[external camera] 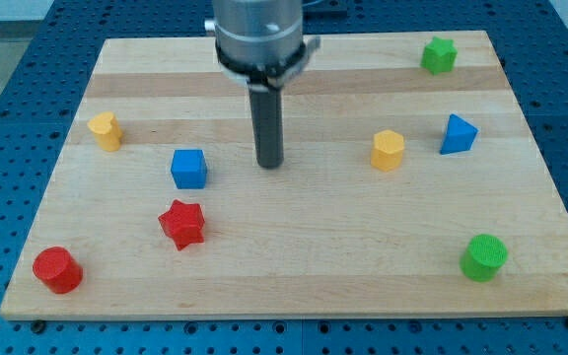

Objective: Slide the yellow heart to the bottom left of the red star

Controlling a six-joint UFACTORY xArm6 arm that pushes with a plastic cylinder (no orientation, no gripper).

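My tip (269, 164) (a bare rod, no jaws) touches nothing, right of the blue cube (189, 169). Yellow heart (106, 130) near the board's (314, 266) left edge, up-left of the red star (182, 224).

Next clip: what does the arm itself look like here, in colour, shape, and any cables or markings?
Only the arm's lower end shows: a grey metallic cylindrical housing with a darker band and small side tabs. From it hangs a straight, dark grey round rod, ending in my tip, which is blunt and flat. No cables or markings are visible; the rest is cut off at the view's top.
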